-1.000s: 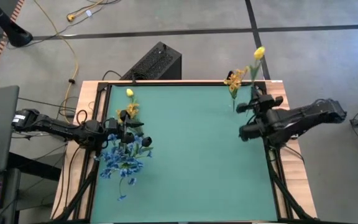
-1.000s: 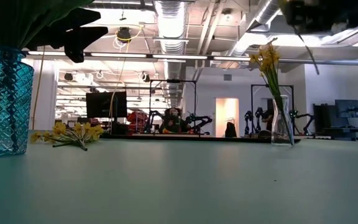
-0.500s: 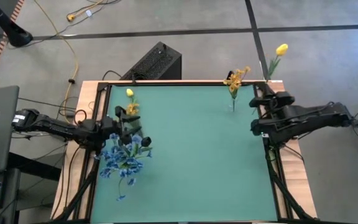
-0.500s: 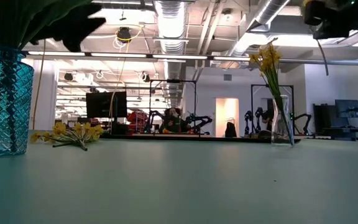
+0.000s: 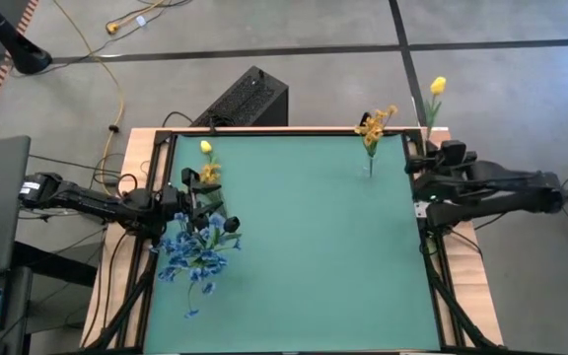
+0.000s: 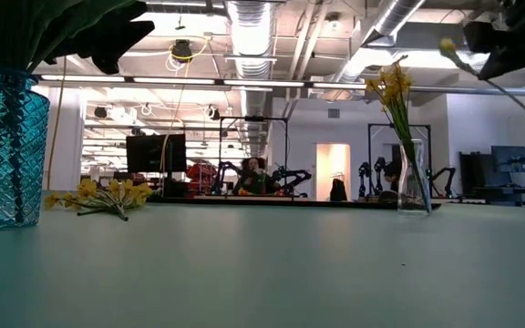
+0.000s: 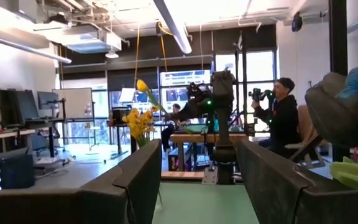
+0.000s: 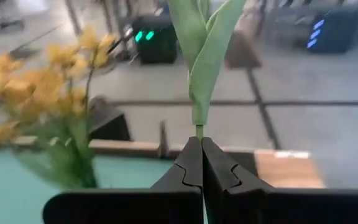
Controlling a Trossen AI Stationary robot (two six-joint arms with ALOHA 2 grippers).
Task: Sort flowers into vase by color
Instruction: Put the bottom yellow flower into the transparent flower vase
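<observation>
My right gripper (image 8: 201, 163) is clamped on a yellow tulip (image 5: 437, 87) stem, off the table's far right corner. Clear vase (image 6: 415, 185) w/ yellow flowers (image 5: 373, 125) nearby. Left gripper (image 7: 197, 180) open, by blue vase (image 6: 4, 150) w/ blue flowers (image 5: 193, 251).

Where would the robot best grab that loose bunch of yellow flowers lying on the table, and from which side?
Probably by the thin green stems, not the blossoms. The yellow bunch lies flat on the green table, its heads clumped at one end and stems trailing out, so coming straight down from above looks easiest. The left gripper, open beside the blue vase, is nearer than the right gripper.
</observation>
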